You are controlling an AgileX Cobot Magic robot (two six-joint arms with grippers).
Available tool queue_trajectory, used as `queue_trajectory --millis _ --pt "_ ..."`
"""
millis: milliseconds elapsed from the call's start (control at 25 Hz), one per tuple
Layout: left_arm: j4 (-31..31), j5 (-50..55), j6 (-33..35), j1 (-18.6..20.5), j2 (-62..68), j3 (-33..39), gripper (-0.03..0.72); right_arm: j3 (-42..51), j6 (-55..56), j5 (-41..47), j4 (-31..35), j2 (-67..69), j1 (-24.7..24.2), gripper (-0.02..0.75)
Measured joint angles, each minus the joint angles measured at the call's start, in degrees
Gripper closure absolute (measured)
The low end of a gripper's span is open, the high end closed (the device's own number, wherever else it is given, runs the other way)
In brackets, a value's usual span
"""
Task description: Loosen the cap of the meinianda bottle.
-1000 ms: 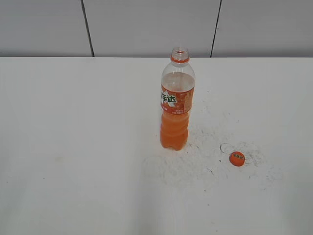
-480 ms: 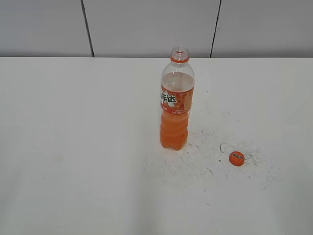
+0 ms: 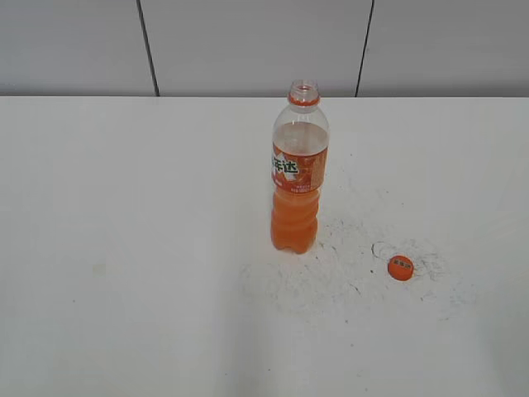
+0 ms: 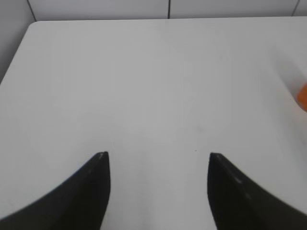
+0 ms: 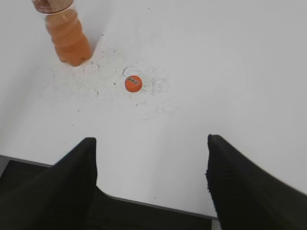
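The meinianda bottle point(image 3: 298, 178) stands upright mid-table with its neck open and no cap on it. Its lower part shows in the right wrist view point(image 5: 67, 38), and an orange blur at the right edge of the left wrist view point(image 4: 302, 96) looks like it too. The orange cap point(image 3: 400, 267) lies flat on the table to the bottle's right, also in the right wrist view point(image 5: 133, 83). My left gripper point(image 4: 157, 155) is open and empty over bare table. My right gripper point(image 5: 151, 139) is open and empty above the table's near edge. Neither gripper shows in the exterior view.
The white table point(image 3: 124, 248) has dark scuff marks point(image 3: 347, 265) around the bottle's base and the cap. A grey panelled wall point(image 3: 248, 41) runs behind the table. The table's near edge point(image 5: 158, 205) shows in the right wrist view.
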Motion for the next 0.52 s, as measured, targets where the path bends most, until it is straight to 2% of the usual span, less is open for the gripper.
queue_trajectory --millis 240,520 --pt "0.0 0.0 0.0 4.62 -0.1 0.0 0.213 0.0 -0.06 -0.06 0.18 0.0 -2.65 0.211" --pt "0.0 0.0 0.0 5.11 -0.1 0.0 0.249 0.0 -0.01 -0.06 0.36 0.0 -2.65 0.211"
